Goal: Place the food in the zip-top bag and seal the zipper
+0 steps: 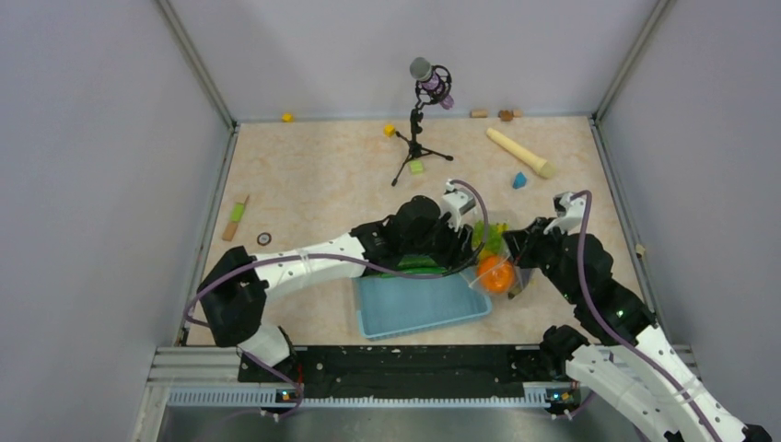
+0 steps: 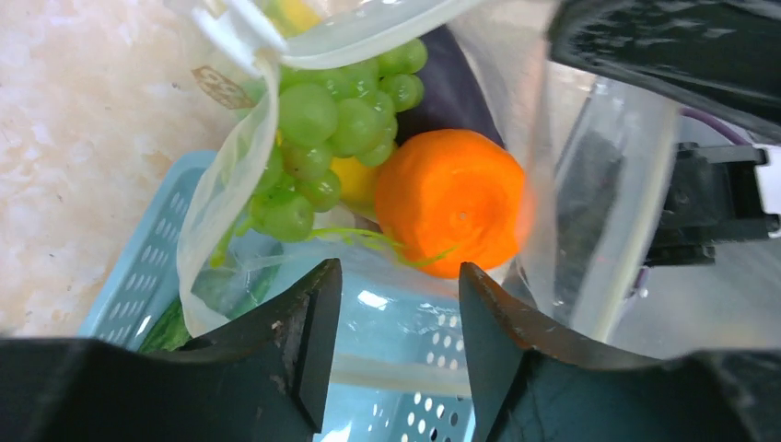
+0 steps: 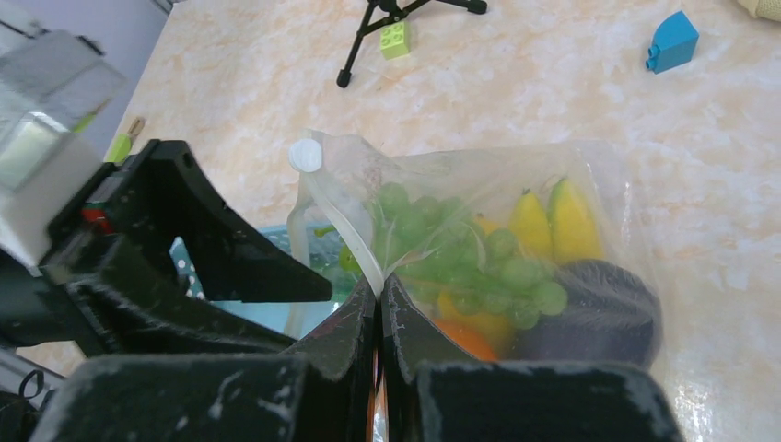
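Grip L: left gripper (image 2: pixel 398 270) has its fingers spread wide with nothing between them. It hangs over the basket (image 1: pixel 405 318), just beside the bag's open side.
Cucumber: a green piece (image 2: pixel 170 329) low on the left looks like the cucumber. It seems to lie in the basket outside the film (hard to be sure), so I'd call it not yet bagged.
Bag: zip-top bag (image 3: pixel 603 180) sits between the two grippers, over the basket's far right corner. The mouth gapes toward the left gripper, so it is unsealed.
Contents: grapes (image 2: pixel 322 129), orange (image 2: pixel 451 212), eggplant (image 3: pixel 599 313), banana (image 3: pixel 553 216).
Handling: the film is soft and slick with no stiffness of its own, and it will sag and fold under the load. The toy produce is probably light, but the round orange could roll out of a tipped mouth.
Hold point: zipper (image 3: pixel 341 221) – the only firmer line on the bag. Take it there, not on the film.
Grip R: right gripper (image 3: pixel 378 281) has its fingers pressed together on the zipper strip, partway along from the white tab (image 3: pixel 306 155). The bag body hangs to the right of that pinch.
Jaw relation: the right pair is touching the strip – the left pair is clear of it, facing the mouth.
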### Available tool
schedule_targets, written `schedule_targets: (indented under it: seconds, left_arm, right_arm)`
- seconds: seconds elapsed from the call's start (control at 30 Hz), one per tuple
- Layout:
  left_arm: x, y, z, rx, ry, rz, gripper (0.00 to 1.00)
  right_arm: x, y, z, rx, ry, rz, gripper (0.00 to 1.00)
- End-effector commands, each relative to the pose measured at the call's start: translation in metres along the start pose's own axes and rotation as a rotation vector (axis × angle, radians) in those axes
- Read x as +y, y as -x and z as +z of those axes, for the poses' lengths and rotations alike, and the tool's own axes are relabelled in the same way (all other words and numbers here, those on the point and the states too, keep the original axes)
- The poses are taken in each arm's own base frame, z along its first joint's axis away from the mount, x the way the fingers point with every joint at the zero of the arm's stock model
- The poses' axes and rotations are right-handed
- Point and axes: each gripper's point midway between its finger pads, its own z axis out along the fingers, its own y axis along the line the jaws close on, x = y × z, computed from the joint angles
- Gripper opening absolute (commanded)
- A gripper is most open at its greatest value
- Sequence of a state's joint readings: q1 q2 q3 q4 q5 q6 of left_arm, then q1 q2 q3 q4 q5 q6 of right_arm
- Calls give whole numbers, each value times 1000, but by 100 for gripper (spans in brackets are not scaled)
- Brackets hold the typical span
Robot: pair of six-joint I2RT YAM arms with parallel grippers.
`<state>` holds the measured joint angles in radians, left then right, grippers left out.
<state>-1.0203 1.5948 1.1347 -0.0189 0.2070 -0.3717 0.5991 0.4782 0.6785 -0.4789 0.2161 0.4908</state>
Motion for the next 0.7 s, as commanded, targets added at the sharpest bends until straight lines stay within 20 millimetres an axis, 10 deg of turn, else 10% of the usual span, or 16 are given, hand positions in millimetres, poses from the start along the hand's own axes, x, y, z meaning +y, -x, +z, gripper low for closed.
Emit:
schedule_targets:
  seconds: [0.0,0.27,0.67]
  left_arm:
    - [-29,33,-33,-111,-78,55,59]
    - [9,59,-61,-264,164,31,88]
    - [41,72,-14,-196,281,158,78]
  right_arm:
    - [6,22,-2,-94,21,26,0]
    - [6,25,-3,-101,20,17,0]
    - [10,26,-6,-101,47,15,0]
